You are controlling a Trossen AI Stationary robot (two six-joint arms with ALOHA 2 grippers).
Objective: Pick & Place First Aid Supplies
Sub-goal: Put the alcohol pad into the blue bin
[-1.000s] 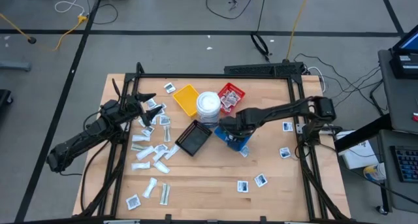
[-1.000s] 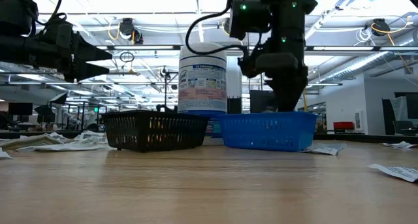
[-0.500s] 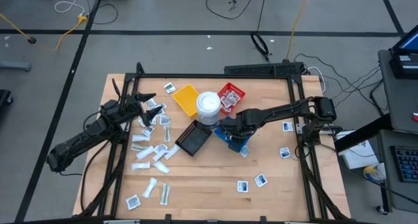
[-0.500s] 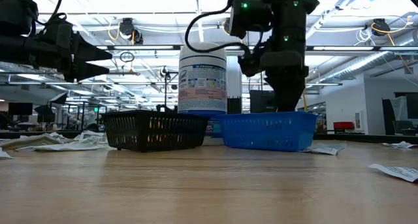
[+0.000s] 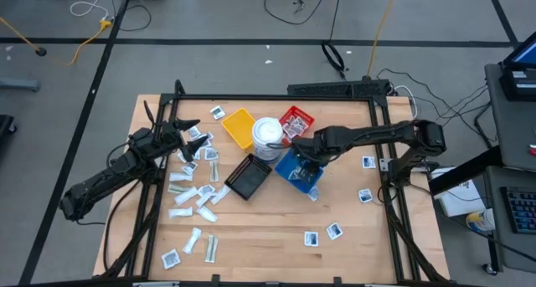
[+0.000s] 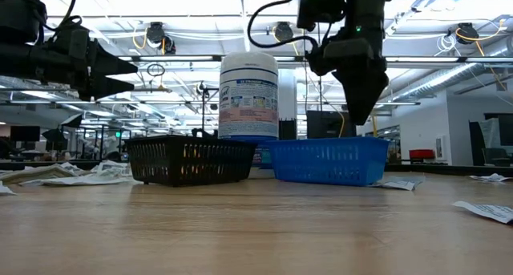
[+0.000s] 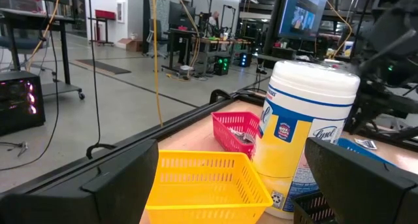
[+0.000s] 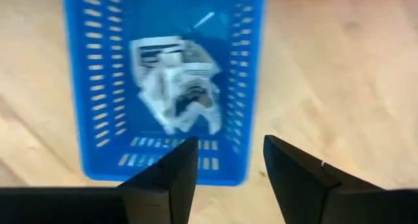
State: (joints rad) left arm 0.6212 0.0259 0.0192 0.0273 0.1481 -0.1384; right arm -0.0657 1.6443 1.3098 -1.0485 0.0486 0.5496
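From above, the right gripper point(image 5: 300, 151) hangs over the far edge of the blue tray point(image 5: 299, 171), close to the white tub point(image 5: 267, 134), its fingers parted and empty. White packets point(image 5: 300, 175) lie inside that tray. The red tray point(image 5: 295, 123) sits behind it with packets in it, the yellow tray point(image 5: 239, 127) stands left of the tub, and the black tray point(image 5: 248, 177) lies tilted in front. Many loose first aid supplies point(image 5: 191, 195) are scattered over the left side of the table point(image 5: 260, 237), and a few square ones point(image 5: 322, 234) lie on the right. The left gripper point(image 5: 189, 142) waits above the left pile, fingers spread wide and empty.

At table level, the right gripper point(image 6: 357, 111) hovers above the blue tray point(image 6: 329, 160), clear of its rim. The tub point(image 6: 248, 96) rises behind the black tray point(image 6: 191, 159) and blocks the trays farther back. The left gripper point(image 6: 112, 66) points inward from the left, high off the wood.

The left wrist camera looks past its own wide-apart fingers point(image 7: 111, 185) at the yellow tray point(image 7: 199, 178), the tub point(image 7: 304, 136) and the red tray point(image 7: 237, 130) partly hidden behind it.

The right wrist camera looks down between its separated fingers point(image 8: 171, 178) into the blue tray point(image 8: 91, 87), where a crumpled heap of packets point(image 8: 176, 90) lies free, touching neither finger.
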